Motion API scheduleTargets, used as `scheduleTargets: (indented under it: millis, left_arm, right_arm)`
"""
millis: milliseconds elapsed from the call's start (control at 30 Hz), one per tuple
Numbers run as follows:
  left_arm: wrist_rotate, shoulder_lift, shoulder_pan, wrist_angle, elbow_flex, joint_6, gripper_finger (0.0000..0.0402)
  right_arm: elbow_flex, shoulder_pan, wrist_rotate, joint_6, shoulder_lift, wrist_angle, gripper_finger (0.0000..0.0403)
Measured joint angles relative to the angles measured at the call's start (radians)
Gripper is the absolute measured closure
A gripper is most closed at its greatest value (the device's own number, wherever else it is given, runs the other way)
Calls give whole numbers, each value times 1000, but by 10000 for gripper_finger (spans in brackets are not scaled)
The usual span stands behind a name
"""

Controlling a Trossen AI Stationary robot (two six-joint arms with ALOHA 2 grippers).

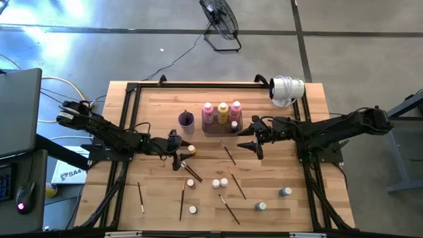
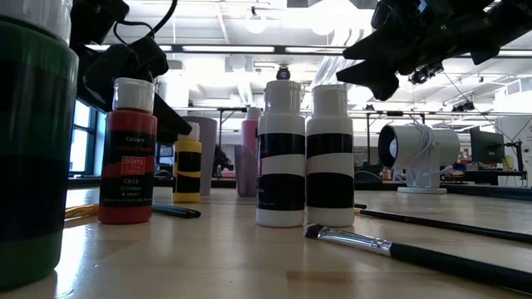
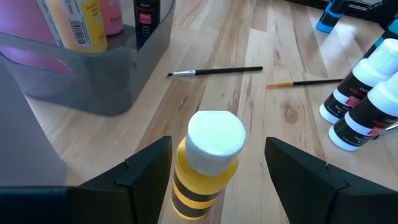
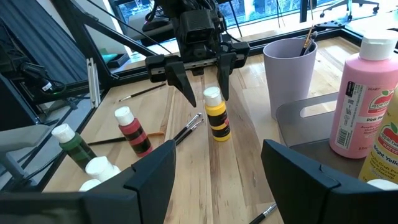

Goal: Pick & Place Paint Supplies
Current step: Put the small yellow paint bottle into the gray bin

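A small yellow-and-black paint bottle (image 3: 208, 163) with a white cap stands upright on the wooden table (image 1: 291, 165). My left gripper (image 3: 217, 143) is open, with one finger on each side of the bottle's cap and touching neither side; the right wrist view shows the same bottle (image 4: 216, 115). My right gripper (image 1: 250, 141) hangs open over the table by the grey tray (image 1: 221, 130), with nothing between its fingers. Pink and yellow bottles (image 1: 223, 112) stand in the tray. A purple cup (image 4: 289, 68) beside it holds a brush (image 4: 308, 37).
Several small white-capped bottles (image 1: 215, 183) and thin dark brushes (image 1: 232, 184) lie scattered over the near half of the table. A white device (image 1: 287, 89) sits at the far right corner. Black frame rails (image 1: 129, 99) run along the table's edges.
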Motion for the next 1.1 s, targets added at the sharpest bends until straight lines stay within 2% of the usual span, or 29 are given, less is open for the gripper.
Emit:
scheduleTargets:
  millis: [633, 1100]
  left_arm:
    - [-31, 0, 0, 4, 0, 0, 151]
    - [-34, 0, 0, 3, 0, 0, 263]
  right_arm:
    - [0, 0, 0, 0, 0, 0, 175]
    - [0, 0, 0, 0, 0, 0, 175]
